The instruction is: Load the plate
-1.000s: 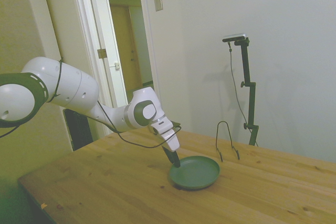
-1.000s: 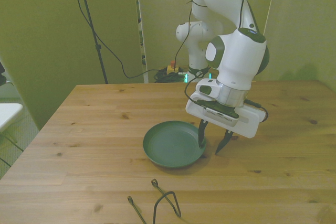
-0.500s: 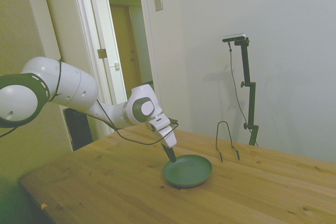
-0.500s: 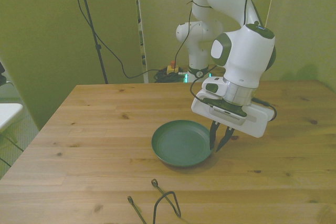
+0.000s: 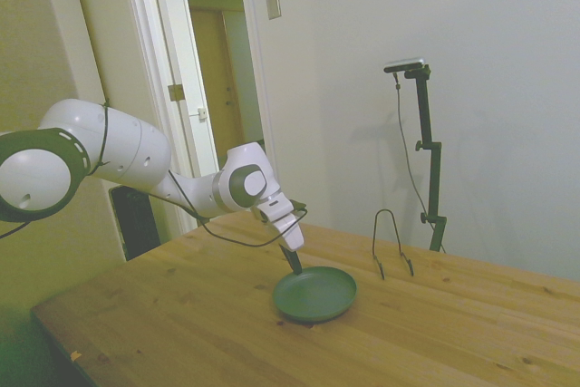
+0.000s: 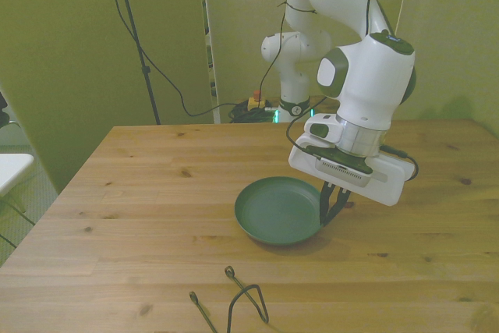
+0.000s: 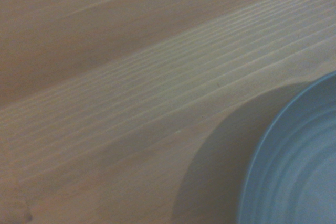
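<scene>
1. Plate point(image 6: 279, 210), round, shallow and dark green, sits near the middle of the wooden table point(image 6: 140, 193); the side view shows it point(image 5: 314, 295) with its rim on the arm's side raised a little, so it looks slightly tilted.
2. Pincer point(image 6: 331, 206) of the white arm point(image 6: 366, 83) is drawn narrow, its two dark fingers point(image 6: 325, 202) close together and clamped on the plate's rim at the front view's right.
3. Seen from the side, the pincer point(image 5: 293, 262) slants down from the wrist to the plate's edge nearest the arm point(image 5: 109, 156).
4. Wrist camera shows only a curved piece of the plate's rim point(image 7: 294, 166), blurred and bluish, with its shadow on the bare wood grain of the table point(image 7: 131, 77).
5. Wire stand point(image 5: 391, 242), thin and black, stands upright on the table, well apart from the plate and on the side away from the arm; in the front view its loop and feet point(image 6: 242, 306) show near the table's near edge.
6. Nothing lies on the plate itself.
7. Doorway point(image 5: 217, 70) stands open behind the arm in the side view.
</scene>
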Robot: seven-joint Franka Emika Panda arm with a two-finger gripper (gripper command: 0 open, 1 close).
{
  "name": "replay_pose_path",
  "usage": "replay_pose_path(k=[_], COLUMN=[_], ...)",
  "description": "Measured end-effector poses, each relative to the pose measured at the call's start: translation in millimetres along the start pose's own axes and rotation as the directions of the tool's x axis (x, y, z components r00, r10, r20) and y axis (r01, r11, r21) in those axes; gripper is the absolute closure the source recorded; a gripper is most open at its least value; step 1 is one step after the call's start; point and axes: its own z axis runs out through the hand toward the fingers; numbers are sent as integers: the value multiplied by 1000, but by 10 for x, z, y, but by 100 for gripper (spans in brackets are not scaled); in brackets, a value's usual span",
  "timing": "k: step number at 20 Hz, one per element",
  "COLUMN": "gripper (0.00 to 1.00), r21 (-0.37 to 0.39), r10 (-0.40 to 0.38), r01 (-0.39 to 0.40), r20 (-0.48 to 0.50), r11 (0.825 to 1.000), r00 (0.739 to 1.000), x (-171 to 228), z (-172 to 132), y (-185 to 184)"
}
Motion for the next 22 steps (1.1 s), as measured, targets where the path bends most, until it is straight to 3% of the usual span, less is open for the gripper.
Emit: replay_pose_path(k=[9, 22], gripper=[100, 100], r21=[66, 171], r10=[46, 147], r01=[-49, -170], r20=[48, 143], r11=[997, 970], r00=[998, 979], x=[-37, 86], z=[-337, -1114], y=[-204, -444])
